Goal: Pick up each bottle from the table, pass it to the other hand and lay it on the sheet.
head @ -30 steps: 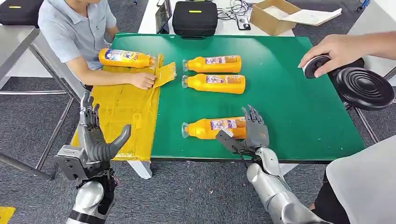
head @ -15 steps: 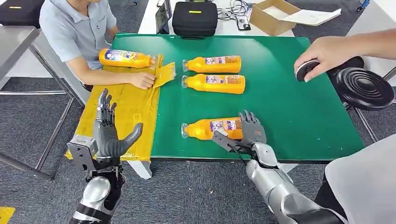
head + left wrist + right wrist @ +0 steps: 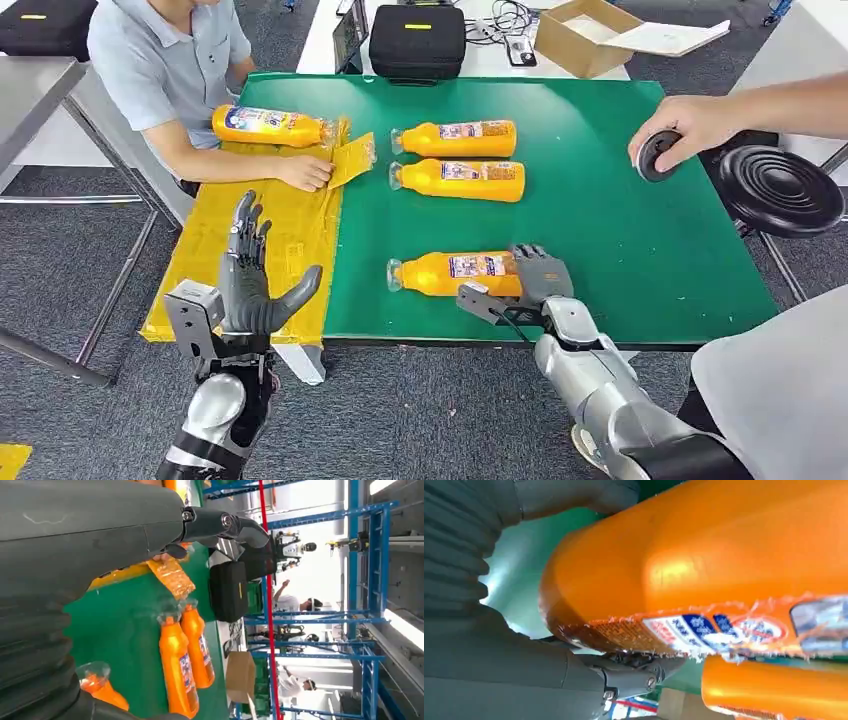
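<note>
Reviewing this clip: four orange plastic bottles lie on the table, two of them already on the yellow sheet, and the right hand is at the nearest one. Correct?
Not quite. One orange plastic bottle lies on the yellow sheet; three are on the green table, as the head view shows. The right hand is at the nearest bottle.

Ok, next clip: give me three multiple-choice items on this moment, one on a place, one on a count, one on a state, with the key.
1. Where does the bottle on the sheet lie?
A. at the far end of the yellow sheet
B. on the stool
C. on the floor

2. How many orange bottles lie on the bare green table?
A. one
B. three
C. five

3. What is the left hand doing?
A. gripping a bottle
B. raised, holding nothing
C. pressing the sheet

Key: 1 A, it lies by the seated person's arm; 2 B, two far bottles and the near bottle at the right hand; 3 B, fingers apart and empty.
</note>
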